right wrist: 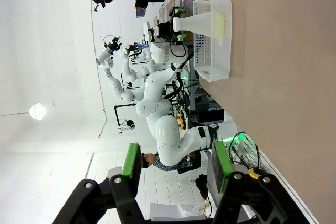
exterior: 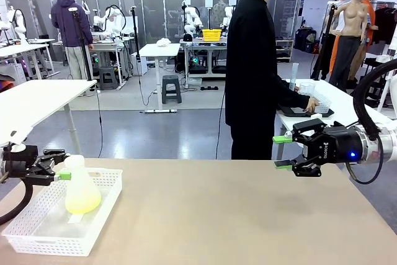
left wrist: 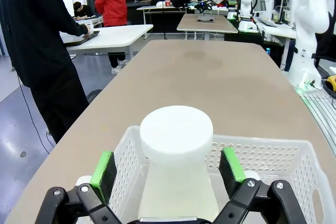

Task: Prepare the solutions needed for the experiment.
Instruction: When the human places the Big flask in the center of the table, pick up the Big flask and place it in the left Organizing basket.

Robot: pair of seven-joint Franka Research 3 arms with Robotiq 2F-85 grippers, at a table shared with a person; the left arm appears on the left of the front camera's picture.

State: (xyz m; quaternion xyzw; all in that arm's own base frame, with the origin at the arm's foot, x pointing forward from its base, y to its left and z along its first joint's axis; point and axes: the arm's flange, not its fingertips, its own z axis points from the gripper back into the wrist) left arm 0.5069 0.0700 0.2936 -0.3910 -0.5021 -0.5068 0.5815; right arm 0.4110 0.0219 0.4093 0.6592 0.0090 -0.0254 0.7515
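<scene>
A flask (exterior: pixel 80 187) with yellow-green liquid (exterior: pixel 83 201) in its base is stood in a white basket (exterior: pixel 37 231) at the table's near left. Its neck is flanked by the spread fingers of the left gripper (left wrist: pixel 168 167), not visibly touched. The right gripper (exterior: pixel 283 152) is held partly spread and empty above the table (exterior: pixel 236 215) at the right.

White lettering runs along the side of the black two-finger right gripper (exterior: pixel 283 152) in the front view, too small and tilted to read with certainty. No other text, label, number or sign can be read on the objects or the tabletop in these views.
</scene>
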